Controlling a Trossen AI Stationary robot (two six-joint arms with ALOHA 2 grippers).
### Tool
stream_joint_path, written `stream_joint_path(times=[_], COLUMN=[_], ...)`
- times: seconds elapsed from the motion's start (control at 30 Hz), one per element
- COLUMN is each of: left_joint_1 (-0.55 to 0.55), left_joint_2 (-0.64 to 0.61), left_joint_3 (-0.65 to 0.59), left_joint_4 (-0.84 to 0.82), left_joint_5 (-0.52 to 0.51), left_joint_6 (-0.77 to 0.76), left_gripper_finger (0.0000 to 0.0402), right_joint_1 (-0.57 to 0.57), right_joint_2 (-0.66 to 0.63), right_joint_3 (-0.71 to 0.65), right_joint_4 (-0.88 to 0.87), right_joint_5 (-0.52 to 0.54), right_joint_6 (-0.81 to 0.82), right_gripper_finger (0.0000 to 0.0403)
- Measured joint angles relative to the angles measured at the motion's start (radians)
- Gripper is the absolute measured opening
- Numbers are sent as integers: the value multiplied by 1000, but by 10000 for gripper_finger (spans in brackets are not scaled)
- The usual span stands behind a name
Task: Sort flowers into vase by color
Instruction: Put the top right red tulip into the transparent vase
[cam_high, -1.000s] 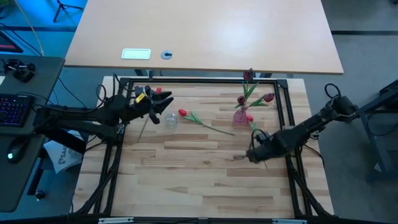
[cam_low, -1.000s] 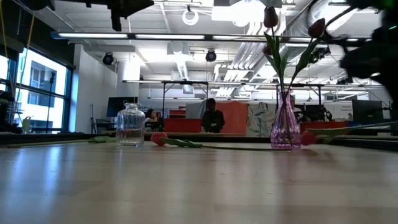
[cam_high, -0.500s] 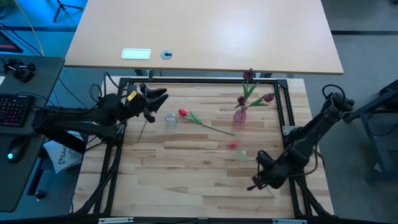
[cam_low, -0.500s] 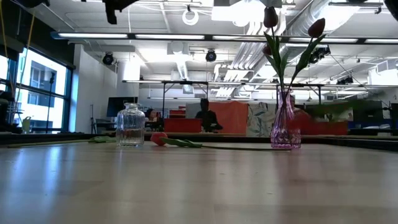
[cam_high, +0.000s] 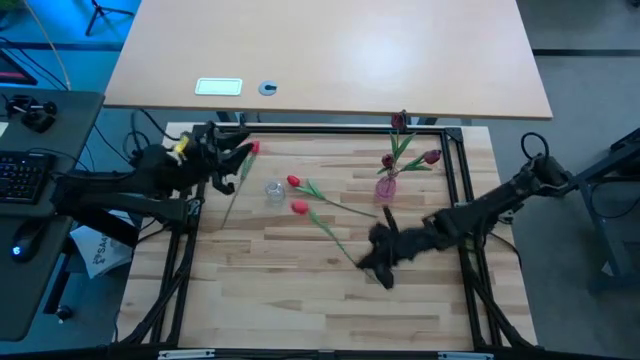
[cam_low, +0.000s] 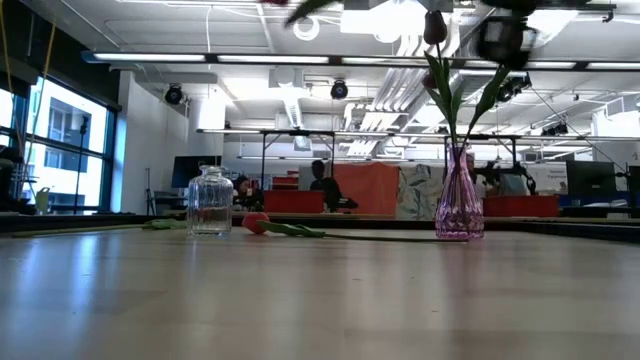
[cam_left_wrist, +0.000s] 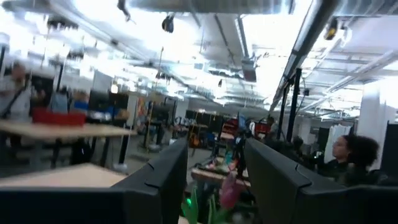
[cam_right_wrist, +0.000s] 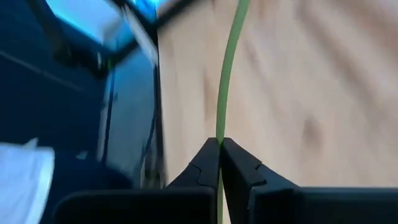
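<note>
R gripper, mid-bench: fingers clamped on low end of red tulip stem. Stem thin, light, prob. whippy; grip near base. L gripper, far-left corner: fingers apart, empty, another red tulip on table beside. Obstacles: clear jar, third red tulip, pink vase w/ maroon tulips.

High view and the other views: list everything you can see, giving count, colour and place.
red tulips: three; one lying between jar and vase, one beside the left gripper, one held by its stem
maroon tulips: three, standing in the vase
vase: one, pink glass, right side of the table
jar: one, clear glass, left of centre
people: several, in the room behind
left gripper: open, at the table's left
right gripper: shut on a red tulip's stem, right of centre
</note>
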Motion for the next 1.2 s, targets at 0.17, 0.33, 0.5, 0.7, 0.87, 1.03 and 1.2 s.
stream_joint_path(times=[0.17, 0.33, 0.5, 0.7, 0.87, 1.03, 1.2], left_joint_1=[-68, -131, -184, -261, -304, -295, -268], left_joint_2=[-34, -38, -16, 94, 214, 307, 337], left_joint_3=[123, 235, 239, 238, 238, 238, 238], left_joint_4=[-192, -464, -622, -653, -456, -240, -153], left_joint_5=[-24, -158, -159, -145, -142, -65, -19], left_joint_6=[209, 195, 63, -61, -62, -89, -129], left_gripper_finger=[150, 150, 150, 150, 150, 150, 150], right_joint_1=[-157, -239, -283, -312, -340, -345, -345], right_joint_2=[1, 0, 0, 0, 1, 29, 93], right_joint_3=[0, 0, 0, 0, 23, 142, 265], right_joint_4=[215, 368, 472, 593, 620, 512, 399], right_joint_5=[-14, -39, -39, -7, -4, -13, -36], right_joint_6=[-239, -380, -456, -528, -565, -672, -742], right_gripper_finger=[0, 0, 0, 0, 0, 0, 0])
